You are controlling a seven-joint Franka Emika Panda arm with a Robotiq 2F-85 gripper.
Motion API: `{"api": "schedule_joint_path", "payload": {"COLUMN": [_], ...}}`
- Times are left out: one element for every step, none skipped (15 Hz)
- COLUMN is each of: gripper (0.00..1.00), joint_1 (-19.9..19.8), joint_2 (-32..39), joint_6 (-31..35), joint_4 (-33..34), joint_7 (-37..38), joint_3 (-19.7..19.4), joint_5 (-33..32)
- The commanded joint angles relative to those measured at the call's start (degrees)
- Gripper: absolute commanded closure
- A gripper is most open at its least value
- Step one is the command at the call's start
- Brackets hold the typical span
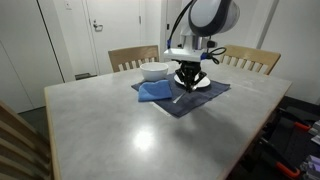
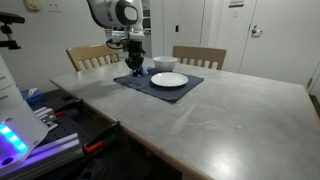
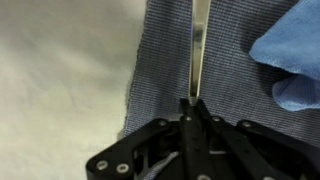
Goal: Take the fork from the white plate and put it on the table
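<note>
the claw (image 3: 190,108) is clamped on the fork (image 3: 195,50), its jaws drawn together with only the thin grey handle between them. in the wrist view the fork runs straight out from the claw's tips to the edge of the picture. beneath the fork lies a blue checked placemat (image 3: 170,60). the mat's edge and the pale desk (image 3: 60,70) are just to one side, and a crumpled blue cloth (image 3: 290,55) lies on the mat to the other side. whether the fork's far end touches the mat cannot be told. in both exterior views the claw points downward, low over the placemat, and the fork itself shows as a thin silver shaft in only the first of them. so the fork is in the claw's grip over the mat, close to the mat's border with the bare desk, and it is off the white plate (image 2: 168,80). that plate sits on the same mat just beside the claw, and in an exterior view the claw partly covers it. a white bowl (image 1: 154,71) stands near the plate at the back of the mat, with the blue cloth in front of it. two wooden chairs (image 1: 133,57) are drawn up at the far side of the desk, whose glossy grey top stretches wide toward the cameras.
</note>
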Motion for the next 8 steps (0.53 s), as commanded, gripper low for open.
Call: {"api": "schedule_joint_path", "payload": {"gripper": [0.98,0.98,0.98,0.98,0.98,0.98,0.98,0.98], "joint_1": [-0.07,-0.23,-0.23,-0.33,-0.67,-1.07,-1.12,-1.15], "joint_2": [1.26,1.95,2.64,3.34,3.92,4.54,5.22,5.85], "joint_6": [2.32,2.35,2.9,3.91,5.64,6.68,7.55,8.03], "joint_4": [-0.66,-0.11,0.33,0.59,0.66,1.08,1.48,2.01], "joint_7": [4.74,5.5,6.41,7.23,7.94,8.23,8.71,8.93], "joint_3": [0.5,0.51,0.28,0.19,0.37,0.58,0.5,0.39], "joint_5": [-1.21,-1.14,-1.33,-1.03,-0.1,0.65,0.79,0.77]}}
